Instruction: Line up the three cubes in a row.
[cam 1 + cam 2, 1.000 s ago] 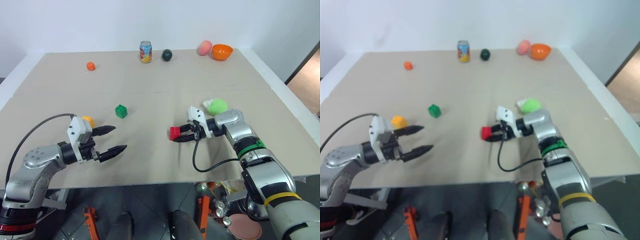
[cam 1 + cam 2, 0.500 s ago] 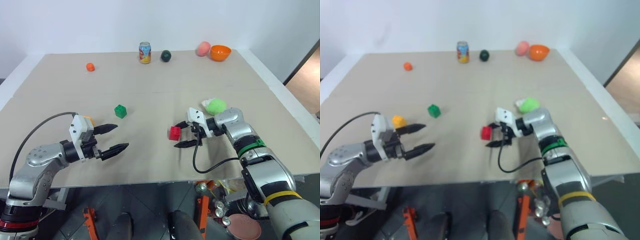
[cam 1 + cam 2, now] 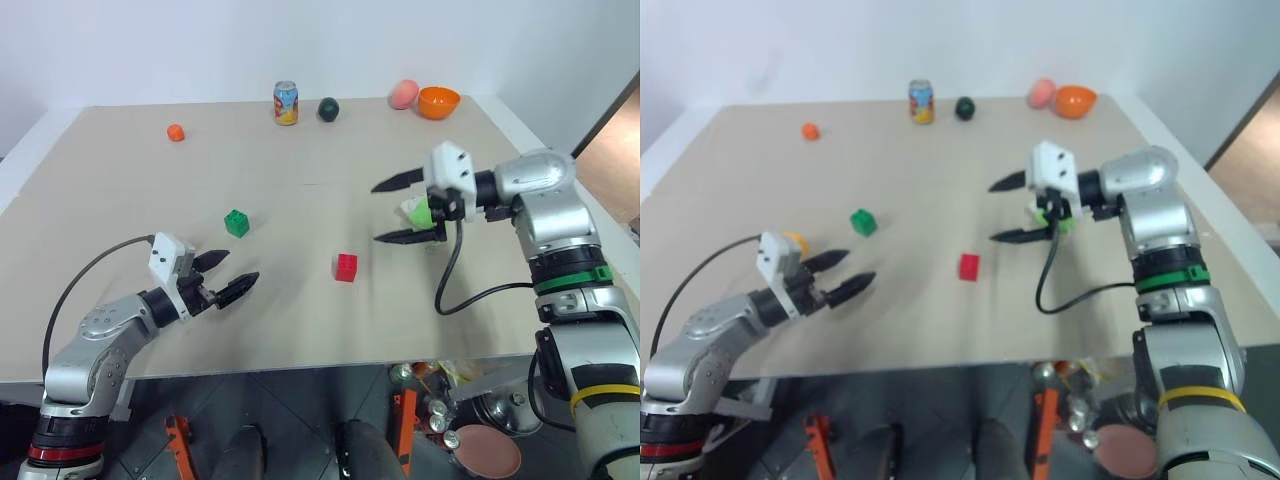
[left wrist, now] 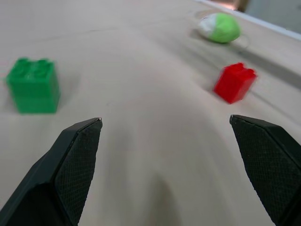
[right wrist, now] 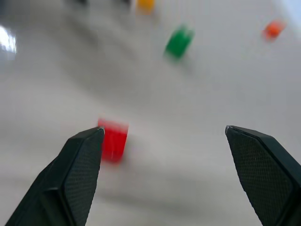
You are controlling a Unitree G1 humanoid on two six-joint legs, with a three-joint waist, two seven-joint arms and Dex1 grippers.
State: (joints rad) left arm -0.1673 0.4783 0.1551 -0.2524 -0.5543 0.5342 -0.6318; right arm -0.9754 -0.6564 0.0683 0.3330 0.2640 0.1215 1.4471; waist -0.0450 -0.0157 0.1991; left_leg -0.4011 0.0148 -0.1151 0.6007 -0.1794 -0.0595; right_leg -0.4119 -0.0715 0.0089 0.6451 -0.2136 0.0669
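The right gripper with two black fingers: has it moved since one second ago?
Yes. The right gripper has risen up and away from the small red studded plastic cube, which sits free on the table.

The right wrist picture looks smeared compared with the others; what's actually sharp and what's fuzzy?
Right wrist view: the red cube, green cube and table are smeared, while the black fingers stay crisp. Left wrist view: the green cube is fairly clear, the red one slightly soft. Head views: evenly lit, the left mostly sharp, the right blurry.

Silver metal arms w/ black cables, white wrist blocks, black 2-finger gripper each; green+yellow bands on right arm.
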